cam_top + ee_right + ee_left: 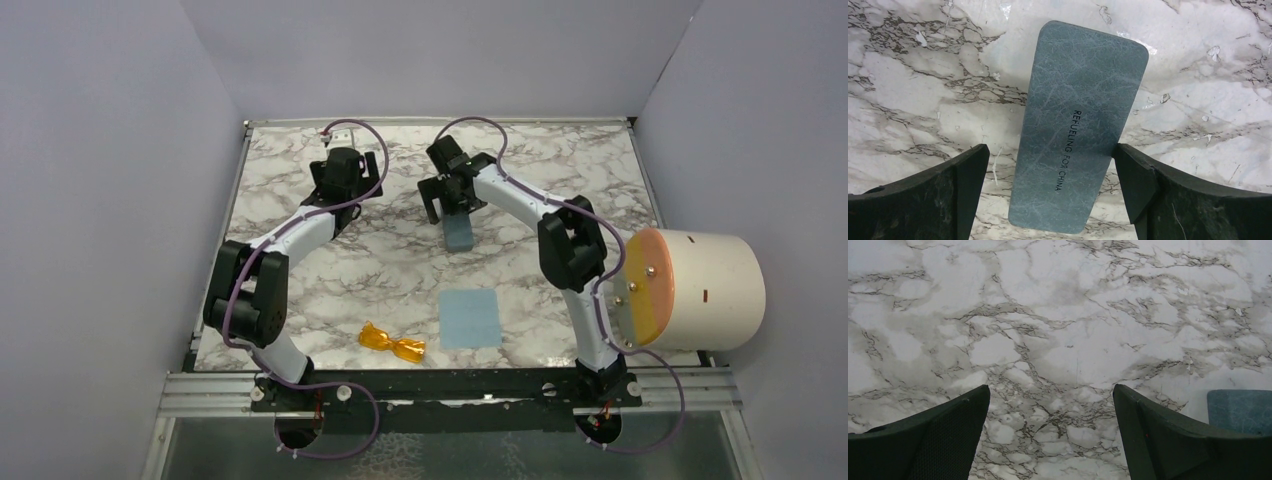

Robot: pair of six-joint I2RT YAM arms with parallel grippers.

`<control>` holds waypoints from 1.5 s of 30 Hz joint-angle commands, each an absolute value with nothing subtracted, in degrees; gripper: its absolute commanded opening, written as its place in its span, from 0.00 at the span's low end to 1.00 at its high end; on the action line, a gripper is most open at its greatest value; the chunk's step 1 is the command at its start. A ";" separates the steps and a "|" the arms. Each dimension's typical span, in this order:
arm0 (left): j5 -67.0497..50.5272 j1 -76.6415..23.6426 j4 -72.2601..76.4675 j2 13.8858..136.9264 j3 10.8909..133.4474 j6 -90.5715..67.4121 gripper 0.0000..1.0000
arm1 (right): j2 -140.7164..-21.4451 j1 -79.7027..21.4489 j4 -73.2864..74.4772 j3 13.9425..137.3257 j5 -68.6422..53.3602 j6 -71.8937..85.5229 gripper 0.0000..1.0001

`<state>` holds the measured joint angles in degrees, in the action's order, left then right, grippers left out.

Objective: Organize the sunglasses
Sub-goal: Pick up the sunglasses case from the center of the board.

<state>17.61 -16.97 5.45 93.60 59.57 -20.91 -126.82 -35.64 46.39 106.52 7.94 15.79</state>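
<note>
Two empty, wide-open grippers: left gripper (pixel 1050 395) over bare marble tabletop (pixel 1048 315); right gripper (pixel 1050 152) straddles the blue-grey case (pixel 1083 115) across its width; amber sunglasses (pixel 392 343) lie by the near edge, nearer the arms' bases.

From here, the left arm (pixel 300 228) and right arm (pixel 572 250) are slim white links with chunky black joints, bolted at the bench's (pixel 400 270) near edge. A purple cable (pixel 470 119) trails along each, and the tool fingers (pixel 923 440) are matte black.

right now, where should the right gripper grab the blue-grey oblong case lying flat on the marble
Across its narrow width, mid-length, from straight above: the blue-grey oblong case lies flat, and the open right gripper has a finger beside each long edge.
</note>
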 commanded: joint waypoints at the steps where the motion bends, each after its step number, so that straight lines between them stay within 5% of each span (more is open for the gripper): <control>1: 17.75 -15.96 5.39 94.38 61.84 -21.64 0.97 | -129.42 -35.86 48.83 109.54 7.61 16.65 0.97; 45: 15.95 -14.59 6.67 95.36 61.24 -22.76 0.97 | -133.96 -33.14 52.48 111.74 2.91 19.40 0.92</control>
<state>17.10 -14.96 5.50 94.96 60.31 -22.24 -131.96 -33.52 51.40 109.80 3.64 19.42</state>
